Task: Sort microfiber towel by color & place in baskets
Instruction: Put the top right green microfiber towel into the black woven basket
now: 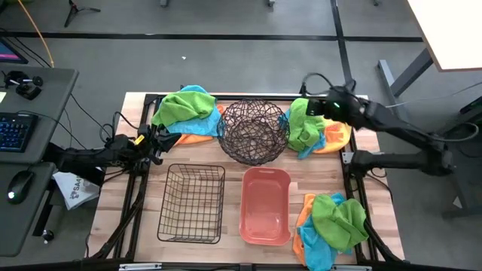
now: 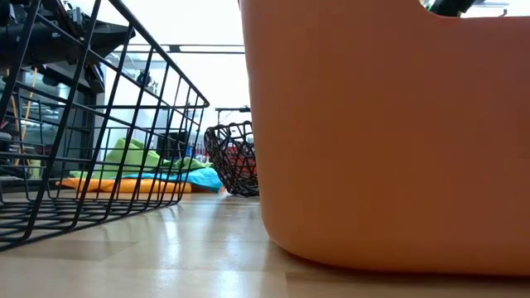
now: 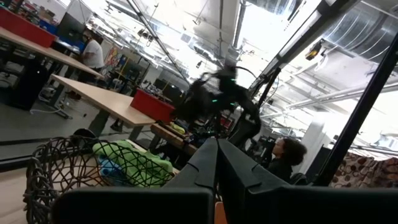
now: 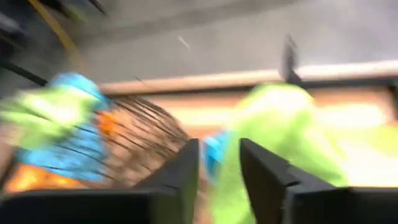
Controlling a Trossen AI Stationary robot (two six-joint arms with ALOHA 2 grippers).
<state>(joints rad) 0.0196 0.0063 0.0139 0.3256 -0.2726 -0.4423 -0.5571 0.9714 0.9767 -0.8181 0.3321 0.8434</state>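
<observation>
Table stock: three heaps of microfiber towels, mixed green, blue and orange. One heap [image 1: 188,113] lies at the table's 11 o'clock, one [image 1: 315,126] at 1 o'clock, one [image 1: 333,226] at 5 o'clock. Baskets, all three apparently empty: round brown wire bowl [image 1: 254,130] at 12 o'clock between the two far heaps; black wire-grid basket [image 1: 192,202] at 7 o'clock; salmon plastic tub [image 1: 265,205] just beside it toward 6 o'clock. Right gripper [image 1: 310,106] hovers over the green cloth topping the 1 o'clock heap; its wrist view shows the fingers parted by a narrow gap, nothing between them. Left gripper [image 1: 156,143] waits high at 9 o'clock, near the 11 o'clock heap; its fingers appear pressed together, holding nothing. Handling, by judgement: cloths are light, limp and soft, unlikely to slip or break, but folds overlap, so a deep bite may lift two colours together. Best hold: a raised ridge of the topmost green cloth, pinched shallow and lifted straight up.
</observation>
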